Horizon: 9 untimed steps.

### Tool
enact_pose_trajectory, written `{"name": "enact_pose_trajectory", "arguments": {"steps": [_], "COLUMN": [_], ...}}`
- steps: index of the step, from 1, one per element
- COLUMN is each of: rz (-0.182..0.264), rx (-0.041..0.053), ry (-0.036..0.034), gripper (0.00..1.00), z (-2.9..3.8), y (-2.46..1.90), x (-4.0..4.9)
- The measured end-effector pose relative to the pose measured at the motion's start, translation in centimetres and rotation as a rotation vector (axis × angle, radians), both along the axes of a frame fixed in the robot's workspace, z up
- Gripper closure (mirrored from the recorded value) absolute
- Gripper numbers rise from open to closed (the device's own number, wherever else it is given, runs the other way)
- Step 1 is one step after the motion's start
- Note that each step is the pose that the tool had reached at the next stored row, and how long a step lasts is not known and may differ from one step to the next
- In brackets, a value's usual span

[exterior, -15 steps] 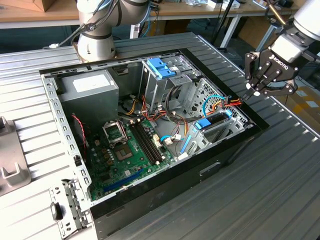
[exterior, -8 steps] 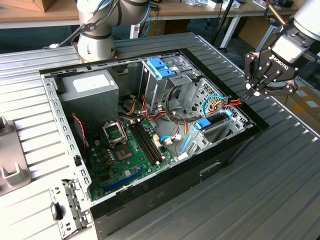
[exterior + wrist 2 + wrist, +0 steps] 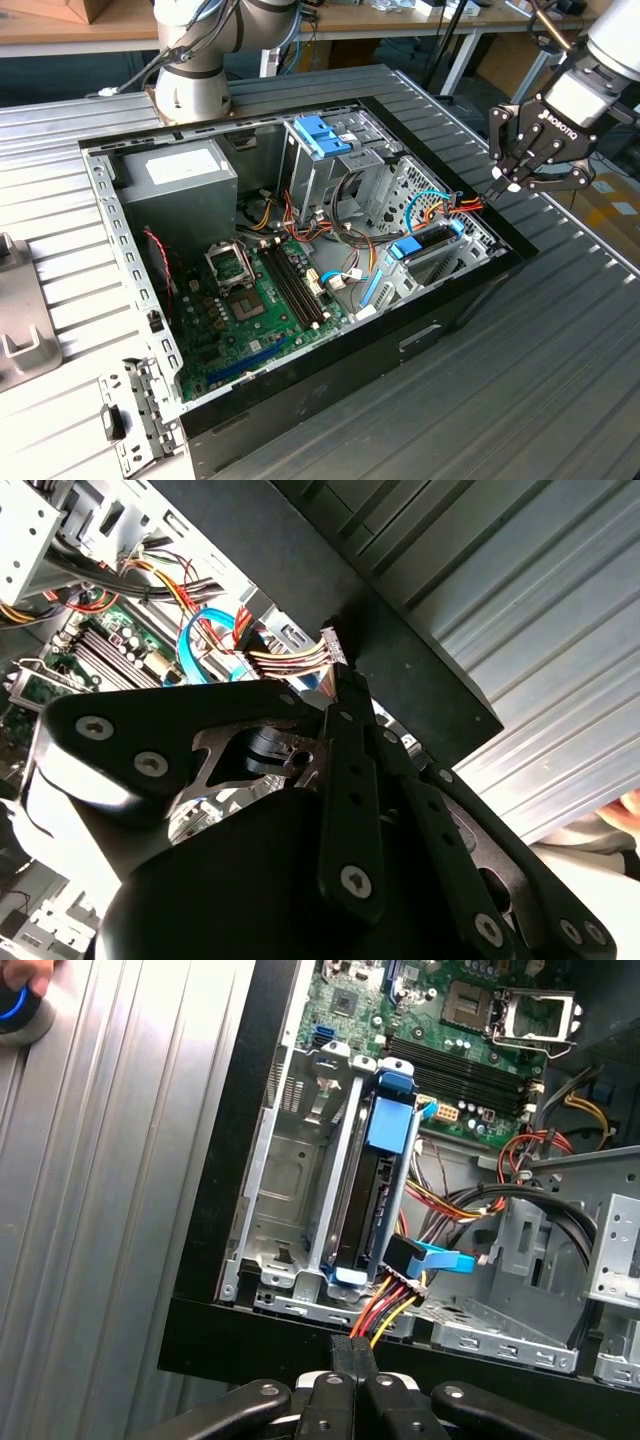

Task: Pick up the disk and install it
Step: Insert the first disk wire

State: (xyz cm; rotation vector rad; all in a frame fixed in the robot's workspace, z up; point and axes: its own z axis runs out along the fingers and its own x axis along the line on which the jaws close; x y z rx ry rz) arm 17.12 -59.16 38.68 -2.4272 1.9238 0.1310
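The disk (image 3: 432,243) sits in the drive bay at the front corner of the open computer case (image 3: 420,335), on the exterior view's right. It is dark, with blue rails. In the first wrist view the disk (image 3: 372,1205) stands on edge in the metal cage, under a blue tab, with red and yellow wires plugged in at its near end. My gripper (image 3: 497,187) hovers just outside that corner of the case. Its fingertips (image 3: 350,1352) are pressed together on the end of the wire bundle. In the second wrist view the gripper (image 3: 335,675) points at the wire connector.
Inside the case lie a grey power supply (image 3: 180,178), a green motherboard (image 3: 250,300) and a metal cage with a blue latch (image 3: 322,134). The arm's base (image 3: 195,70) stands behind the case. A hand (image 3: 22,995) rests on the slatted table. A loose bracket (image 3: 130,420) lies beside the case.
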Motion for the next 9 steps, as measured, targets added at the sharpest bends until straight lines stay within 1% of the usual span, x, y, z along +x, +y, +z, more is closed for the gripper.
{"name": "enact_pose_trajectory", "arguments": {"steps": [9], "rz": [0.025], "rx": [-0.0001], "ry": [0.0000], "gripper": [0.90], "z": [0.00], "y": [0.00], "x": [0.00]}}
